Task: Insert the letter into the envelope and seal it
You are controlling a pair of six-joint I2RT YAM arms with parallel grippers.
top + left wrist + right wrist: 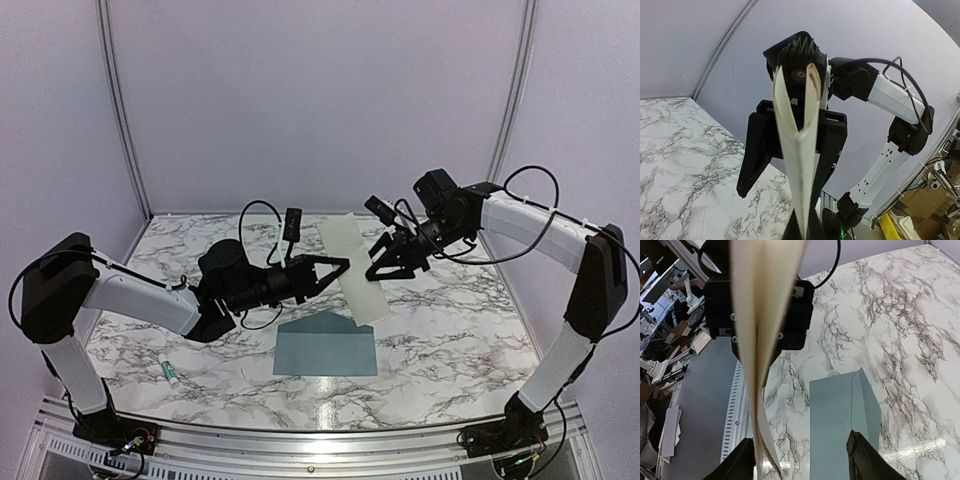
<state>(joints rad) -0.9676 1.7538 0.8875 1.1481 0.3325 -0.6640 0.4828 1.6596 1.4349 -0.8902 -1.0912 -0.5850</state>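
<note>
Low in the frame's centre, the envelope (325,350) is lying flat on the marble table (450,330), its long axis running left to right and its open flap pointing up-frame. Above it, the left gripper (344,267) is pinching the cream letter (347,240) tightly, while the right gripper (377,263) is straddling that sheet, jaws standing apart and clamping nothing.
</note>
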